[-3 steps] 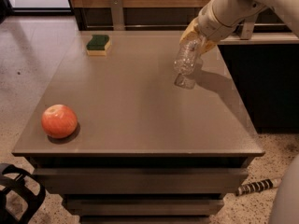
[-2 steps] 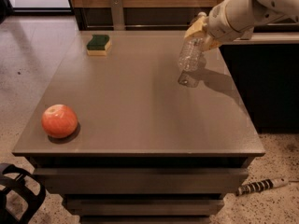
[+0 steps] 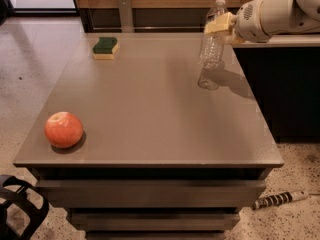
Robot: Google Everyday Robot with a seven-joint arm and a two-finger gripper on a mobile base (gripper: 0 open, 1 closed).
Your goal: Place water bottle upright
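Observation:
The water bottle (image 3: 212, 43) is a clear ribbed plastic bottle with a white cap. It stands nearly upright at the far right of the grey table (image 3: 150, 109), its base at or just above the tabletop, with its reflection showing below it. My gripper (image 3: 220, 23) comes in from the right on a white arm. Its tan fingers (image 3: 223, 21) are shut on the bottle's upper part, just below the neck.
A red apple (image 3: 63, 129) lies near the table's front left corner. A green-and-yellow sponge (image 3: 105, 47) lies at the back left, with a grey metal post (image 3: 125, 12) behind it. A dark counter (image 3: 285, 89) stands right of the table. A striped cable (image 3: 280, 200) lies on the floor.
The bottle hung tilted with its base low toward the left; it has since swung to nearly upright. The gripper and arm have moved up and to the right, still holding it.

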